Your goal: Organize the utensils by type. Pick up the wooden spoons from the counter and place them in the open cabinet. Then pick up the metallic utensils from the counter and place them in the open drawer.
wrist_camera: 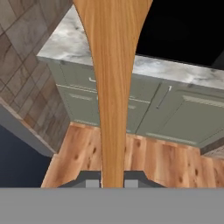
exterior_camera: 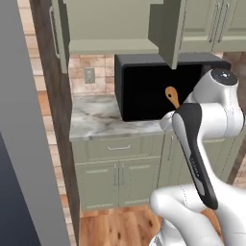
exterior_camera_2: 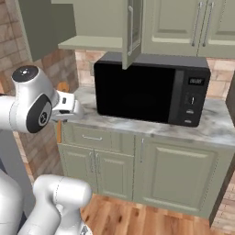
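We see gripper (wrist_camera: 112,183) clamped on wooden spoon (wrist_camera: 113,87), lifted off counter (exterior_camera: 96,120) beside microwave (exterior_camera_2: 147,89). Risks we judge: spoon slipping from thin grip; bowl striking open cabinet (exterior_camera: 110,29) door or shelf edge during lift.

No legible txt; microwave (exterior_camera_2: 151,94) display too blurry.

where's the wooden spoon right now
The wooden spoon is clamped in the gripper, held in the air in front of the black microwave, above the floor.
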Tool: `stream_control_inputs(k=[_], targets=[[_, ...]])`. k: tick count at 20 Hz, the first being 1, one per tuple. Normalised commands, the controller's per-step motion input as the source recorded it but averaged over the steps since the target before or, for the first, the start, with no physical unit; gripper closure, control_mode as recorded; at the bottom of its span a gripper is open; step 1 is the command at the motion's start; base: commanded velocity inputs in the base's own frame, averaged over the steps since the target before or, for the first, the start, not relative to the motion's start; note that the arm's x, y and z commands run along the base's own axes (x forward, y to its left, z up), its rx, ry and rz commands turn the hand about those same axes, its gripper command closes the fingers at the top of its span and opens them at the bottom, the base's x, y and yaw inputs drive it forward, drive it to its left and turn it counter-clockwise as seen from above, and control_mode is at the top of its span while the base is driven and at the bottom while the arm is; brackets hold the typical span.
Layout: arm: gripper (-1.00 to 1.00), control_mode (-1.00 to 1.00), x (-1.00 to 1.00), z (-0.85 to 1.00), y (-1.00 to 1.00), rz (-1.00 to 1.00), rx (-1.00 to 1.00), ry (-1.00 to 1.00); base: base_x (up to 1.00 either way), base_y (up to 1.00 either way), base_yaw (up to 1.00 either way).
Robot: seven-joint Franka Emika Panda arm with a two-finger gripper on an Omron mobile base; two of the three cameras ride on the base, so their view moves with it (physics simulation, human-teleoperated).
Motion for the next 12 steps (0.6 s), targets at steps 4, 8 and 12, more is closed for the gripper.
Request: stream_control_inputs(k=[4, 8, 12], targets=[[1.0, 1.0, 0.0, 0.0, 0.0, 0.0, 0.0, 0.0, 0.25, 0.08, 0.0], [1.0, 1.0, 0.0, 0.0, 0.0, 0.0, 0.0, 0.0, 0.53, 0.26, 0.0], [1.0, 1.0, 0.0, 0.0, 0.0, 0.0, 0.0, 0.0, 0.62, 0.14, 0.0]])
